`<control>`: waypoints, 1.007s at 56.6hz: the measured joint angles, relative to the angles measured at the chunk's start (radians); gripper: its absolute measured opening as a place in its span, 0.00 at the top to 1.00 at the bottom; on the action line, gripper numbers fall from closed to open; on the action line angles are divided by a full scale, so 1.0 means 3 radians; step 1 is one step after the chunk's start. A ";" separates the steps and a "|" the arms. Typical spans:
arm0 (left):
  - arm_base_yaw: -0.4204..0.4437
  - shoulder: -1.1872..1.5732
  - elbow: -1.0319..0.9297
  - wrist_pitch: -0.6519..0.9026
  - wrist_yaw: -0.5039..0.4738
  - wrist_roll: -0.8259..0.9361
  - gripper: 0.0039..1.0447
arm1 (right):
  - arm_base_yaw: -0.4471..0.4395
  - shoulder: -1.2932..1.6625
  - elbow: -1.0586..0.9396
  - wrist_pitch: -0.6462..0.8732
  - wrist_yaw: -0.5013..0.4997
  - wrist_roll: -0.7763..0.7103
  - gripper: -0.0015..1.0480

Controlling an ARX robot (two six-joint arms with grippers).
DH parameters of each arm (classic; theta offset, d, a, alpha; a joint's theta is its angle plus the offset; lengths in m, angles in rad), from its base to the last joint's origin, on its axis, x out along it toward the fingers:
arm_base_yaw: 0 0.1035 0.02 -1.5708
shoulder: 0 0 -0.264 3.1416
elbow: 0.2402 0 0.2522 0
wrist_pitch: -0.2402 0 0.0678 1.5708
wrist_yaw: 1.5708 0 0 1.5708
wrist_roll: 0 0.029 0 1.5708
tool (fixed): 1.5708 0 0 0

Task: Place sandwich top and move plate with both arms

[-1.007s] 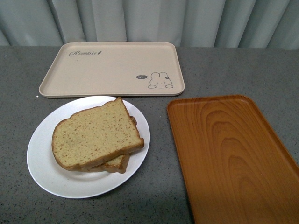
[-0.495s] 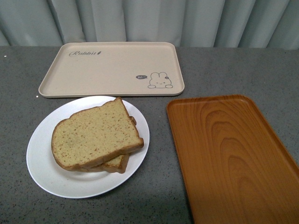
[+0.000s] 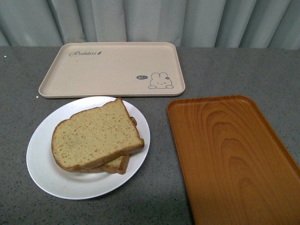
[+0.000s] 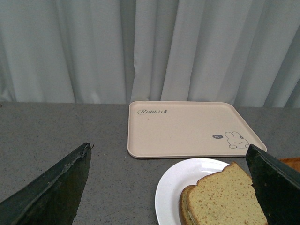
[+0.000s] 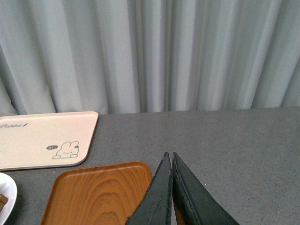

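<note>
The sandwich top, a plain tan speckled bread slice with a darker crust, lies on another slice on the round white plate at the near left of the grey table. The same slice and plate show in the left wrist view. My left gripper is open and empty, held above the table on the near side of the plate, its fingers spread wide. My right gripper is shut and empty above the table, near the orange tray. Neither arm shows in the front view.
A beige rabbit-printed tray lies behind the plate. An orange wood-grain tray lies at the right, reaching the near edge of the view. A grey-green curtain hangs behind the table.
</note>
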 joint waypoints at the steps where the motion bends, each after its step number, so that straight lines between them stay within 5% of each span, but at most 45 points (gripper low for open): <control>1: 0.0000 0.0000 0.0000 0.0000 0.0000 0.0000 0.06 | 0.0000 0.0000 0.0000 -0.0001 0.0000 -0.0004 0.97; 4: -0.0009 0.0014 0.0006 -0.0017 -0.0043 -0.0013 0.06 | 0.0000 -0.0003 0.0000 -0.0001 -0.0001 -0.0004 0.89; 10: -0.0175 0.0819 0.0267 -0.0477 -0.0889 -0.0745 0.06 | 0.0000 -0.0004 0.0000 -0.0001 0.0000 -0.0004 0.68; 30: 0.0139 0.3906 0.0666 0.1352 -0.0188 -0.1916 0.06 | 0.0000 -0.0004 0.0000 -0.0001 0.0000 -0.0004 0.10; 41: 0.0360 0.5217 0.0988 0.1638 0.0118 -0.2173 0.06 | 0.0000 -0.0004 0.0000 -0.0001 -0.0001 -0.0004 0.09; 57: 0.0385 0.5820 0.1241 0.1612 0.0333 -0.2553 0.06 | 0.0000 -0.0004 0.0000 -0.0001 -0.0001 -0.0004 0.09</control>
